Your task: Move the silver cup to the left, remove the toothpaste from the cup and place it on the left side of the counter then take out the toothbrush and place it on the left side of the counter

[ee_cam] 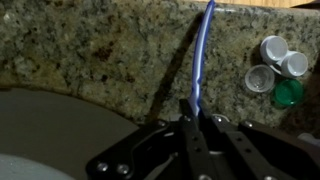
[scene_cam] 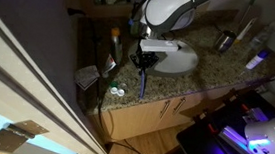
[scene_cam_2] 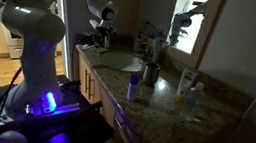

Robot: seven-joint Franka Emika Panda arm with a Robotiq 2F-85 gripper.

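Slanting low in an exterior view: toothbrush [scene_cam: 142, 82], gripper [scene_cam: 144, 63] clenched on it, over counter [scene_cam: 218, 74] near front edge, just beside basin [scene_cam: 179, 61]. Bare granite between brush and caps [scene_cam: 119, 90]. Cup [scene_cam: 224, 40] well apart, beyond basin.

In an exterior view along counter: cup [scene_cam_2: 151, 75] beside bottle [scene_cam_2: 132, 84], bottle near front edge; grip too far off to read.

Wrist view alone shows pinch on brush [ee_cam: 202, 60], four caps [ee_cam: 275, 68] near, basin rim [ee_cam: 60, 125] lower left.

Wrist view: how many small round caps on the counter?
4, clustered on the counter right of the toothbrush: white cap topmost, second white cap beside it, pale cap below, green cap lowest. Others may sit outside the frame.
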